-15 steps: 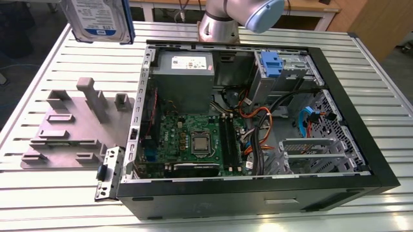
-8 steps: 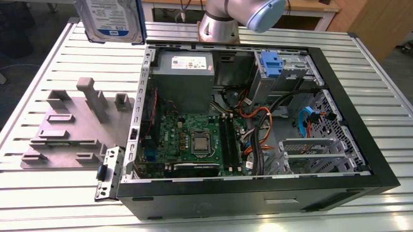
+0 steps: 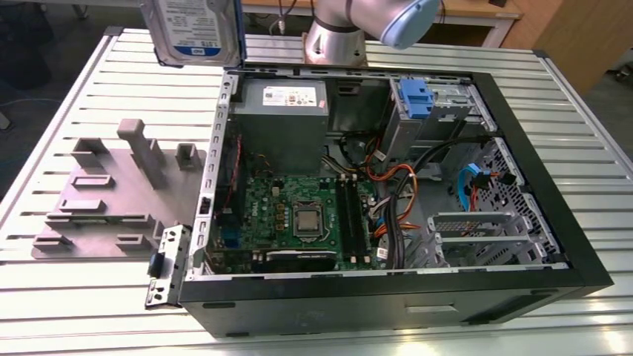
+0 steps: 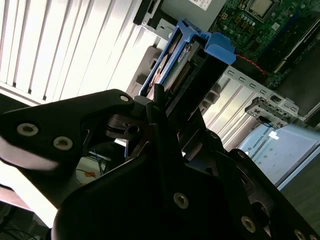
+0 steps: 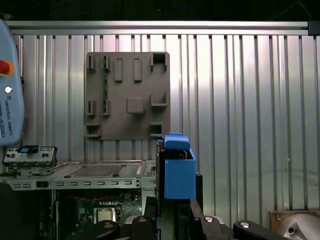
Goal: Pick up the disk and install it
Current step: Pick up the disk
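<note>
The disk [image 3: 195,30] hangs in the air above the table's far side, past the back left corner of the open computer case [image 3: 554,222] in the exterior view. Its blue-and-white label faces the camera. In both wrist views my gripper [image 4: 167,107] [image 5: 172,212] is shut on the disk [image 4: 175,65], whose blue plastic carrier [image 5: 178,172] sticks out beyond the black fingers [image 4: 156,97]. The disk touches neither the case nor the table.
Inside the case lie the motherboard [image 3: 296,215], a grey power-supply box [image 3: 282,111] and a drive bay with a blue carrier [image 3: 416,96]. A grey fixture board [image 3: 109,193] lies on the exterior view's left, a metal bracket [image 3: 168,263] by the case. The arm's base [image 3: 336,41] stands behind.
</note>
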`<action>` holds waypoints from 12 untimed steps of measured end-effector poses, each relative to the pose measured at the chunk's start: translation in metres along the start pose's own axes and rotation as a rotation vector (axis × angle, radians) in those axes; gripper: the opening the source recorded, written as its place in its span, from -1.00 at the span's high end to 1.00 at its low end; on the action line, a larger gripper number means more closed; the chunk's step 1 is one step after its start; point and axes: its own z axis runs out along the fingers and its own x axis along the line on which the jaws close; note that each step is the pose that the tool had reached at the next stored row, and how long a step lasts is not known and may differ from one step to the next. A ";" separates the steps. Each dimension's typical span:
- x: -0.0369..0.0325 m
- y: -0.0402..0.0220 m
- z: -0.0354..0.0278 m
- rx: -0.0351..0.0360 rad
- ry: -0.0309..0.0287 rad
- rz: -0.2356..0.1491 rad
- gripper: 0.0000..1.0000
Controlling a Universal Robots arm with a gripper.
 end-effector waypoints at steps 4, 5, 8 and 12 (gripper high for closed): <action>-0.0004 -0.0148 -0.0002 0.0000 0.0001 0.000 0.30; -0.0005 -0.0185 -0.0003 -0.0001 0.0001 0.000 0.30; -0.0009 -0.0298 -0.0004 0.0001 0.0000 0.000 0.30; -0.0014 -0.0457 -0.0007 0.0000 0.0001 0.000 0.30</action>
